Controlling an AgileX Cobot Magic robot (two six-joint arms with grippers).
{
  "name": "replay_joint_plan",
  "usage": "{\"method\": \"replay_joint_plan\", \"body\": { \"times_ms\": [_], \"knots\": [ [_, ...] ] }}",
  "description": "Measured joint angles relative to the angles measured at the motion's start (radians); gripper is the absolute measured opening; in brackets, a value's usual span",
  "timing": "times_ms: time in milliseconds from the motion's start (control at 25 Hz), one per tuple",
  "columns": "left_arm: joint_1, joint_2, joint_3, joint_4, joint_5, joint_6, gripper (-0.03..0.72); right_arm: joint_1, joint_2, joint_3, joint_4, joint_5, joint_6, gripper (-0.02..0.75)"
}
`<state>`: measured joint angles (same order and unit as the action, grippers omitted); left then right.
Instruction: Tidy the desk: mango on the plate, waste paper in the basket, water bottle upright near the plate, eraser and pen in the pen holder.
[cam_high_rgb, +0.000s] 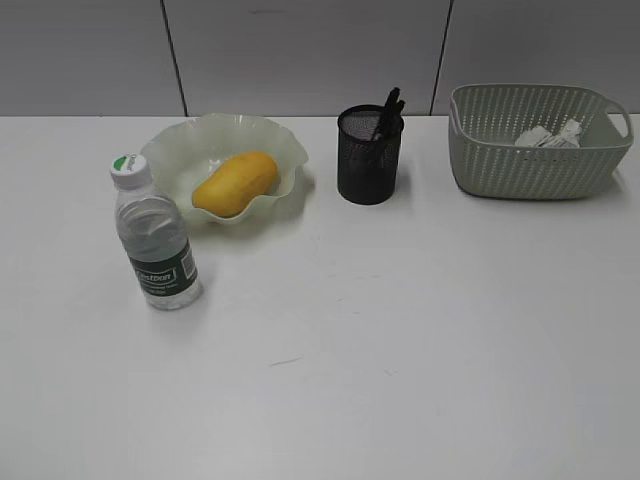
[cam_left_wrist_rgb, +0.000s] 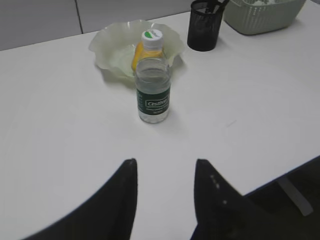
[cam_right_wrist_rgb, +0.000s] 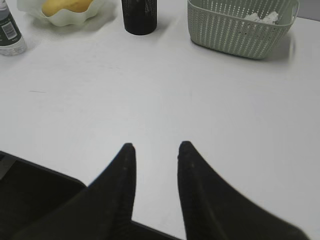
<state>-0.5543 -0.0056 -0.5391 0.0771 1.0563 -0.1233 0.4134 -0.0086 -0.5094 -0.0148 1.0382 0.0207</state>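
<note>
The mango (cam_high_rgb: 235, 184) lies in the pale green ruffled plate (cam_high_rgb: 180, 150). The water bottle (cam_high_rgb: 155, 240) stands upright on the desk (cam_high_rgb: 400, 330), just in front and to the left of the plate. A pen (cam_high_rgb: 386, 112) stands in the black mesh pen holder (cam_high_rgb: 369, 160); the eraser is not visible. The waste paper (cam_high_rgb: 548, 137) lies in the sage-green basket (cam_high_rgb: 530, 165). My left gripper (cam_left_wrist_rgb: 165, 164) is open and empty, well back from the bottle (cam_left_wrist_rgb: 153, 90). My right gripper (cam_right_wrist_rgb: 156, 147) is open and empty over the desk's near edge. Neither gripper shows in the exterior view.
A grey panelled wall (cam_high_rgb: 300, 50) runs behind the desk. The desk's near edge shows at the right in the left wrist view (cam_left_wrist_rgb: 280, 175) and at the bottom left in the right wrist view (cam_right_wrist_rgb: 45, 170).
</note>
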Motion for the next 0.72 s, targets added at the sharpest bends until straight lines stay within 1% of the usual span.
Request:
{"method": "replay_joint_plan", "body": {
  "times_ms": [120,360,440,480,560,680,720],
  "knots": [
    [0.000,0.000,0.000,-0.019,0.000,0.024,0.286,0.000,0.000,0.000,0.000,0.000,0.000,0.245],
    [0.000,0.000,0.000,-0.017,0.000,0.030,0.286,0.000,0.000,0.000,0.001,0.000,0.000,0.245],
    [0.023,0.000,0.000,-0.017,0.000,0.030,0.279,-0.006,0.000,0.000,0.004,0.000,0.000,0.245],
    [0.054,0.000,0.000,-0.017,0.000,0.030,0.274,-0.020,-0.001,0.000,0.006,0.000,0.000,0.245],
    [0.139,0.000,0.000,-0.017,0.000,0.031,0.269,-0.065,-0.002,0.000,0.015,0.000,0.000,0.245],
    [0.304,0.000,0.000,-0.016,0.000,0.031,0.268,-0.154,-0.002,0.000,0.015,0.000,0.000,0.245],
    [0.344,0.000,0.000,-0.016,0.000,0.031,0.268,-0.184,-0.002,0.000,0.015,0.000,0.000,0.245]
  ]
}}
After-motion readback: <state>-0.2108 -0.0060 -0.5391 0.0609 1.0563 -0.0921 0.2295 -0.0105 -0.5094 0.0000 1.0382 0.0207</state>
